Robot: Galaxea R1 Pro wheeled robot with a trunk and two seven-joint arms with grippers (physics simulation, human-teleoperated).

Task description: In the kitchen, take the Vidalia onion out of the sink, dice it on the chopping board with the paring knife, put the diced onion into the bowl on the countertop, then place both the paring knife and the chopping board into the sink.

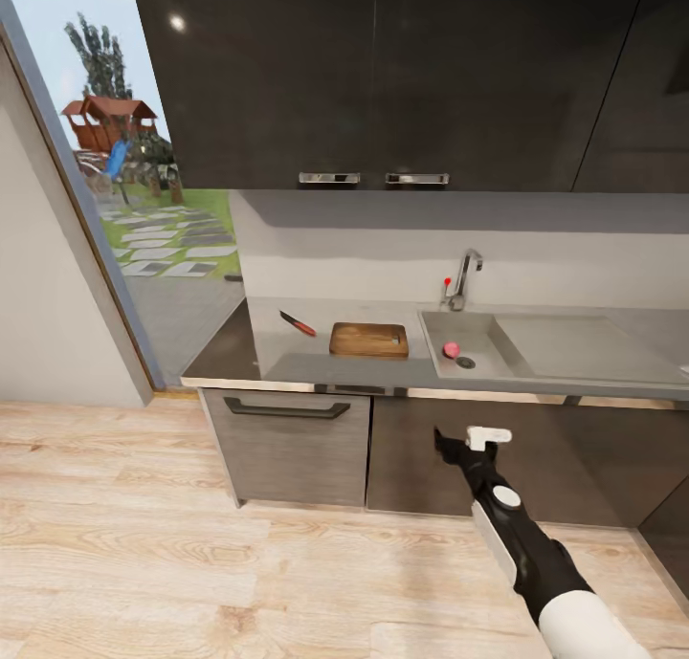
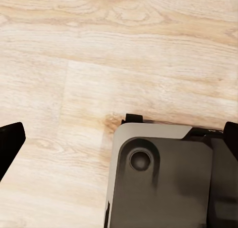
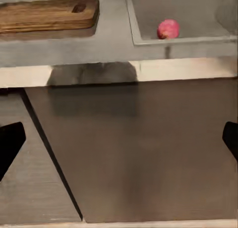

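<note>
Head view: the right gripper (image 1: 457, 441) is raised in front of the lower cabinet doors, below the front edge of the surface (image 1: 287, 358), touching nothing. Its jaws cannot be judged from this angle. On the surface, the chopping board (image 1: 369, 340) lies flat just beside the sink (image 1: 478, 348), on its window side. The paring knife (image 1: 298, 323) lies apart from the board, further toward the window, red handle nearer the board. The Vidalia onion (image 1: 451, 350) rests on the sink floor, close beside the round drain (image 1: 466, 362). The chrome tap (image 1: 466, 276) and red knob (image 1: 447, 281) stand at the basin's back rim. Dark wall cabinets (image 1: 383, 76) hang above. No writing or label is legible.

Left wrist view: the left gripper (image 2: 119, 138) points down at the pale wooden floor (image 2: 99, 64). Its dark fingertips (image 2: 10, 138) sit at opposite edges of the picture, so the jaws are spread wide and hold nothing. A grey and black part of the robot's own body (image 2: 163, 178) lies beneath. No markings are readable.

Right wrist view: the right gripper (image 3: 119, 138) faces a dark lower cabinet door (image 3: 148, 153). Its fingertips (image 3: 10, 141) stand far apart at the picture's edges; the jaws are spread wide and empty. Beyond, the chopping board (image 3: 47, 15) shows its slot handle toward the sink (image 3: 134, 19), and the Vidalia onion (image 3: 168, 29) sits in the basin clear of its front wall. No brand or text is visible.
</note>
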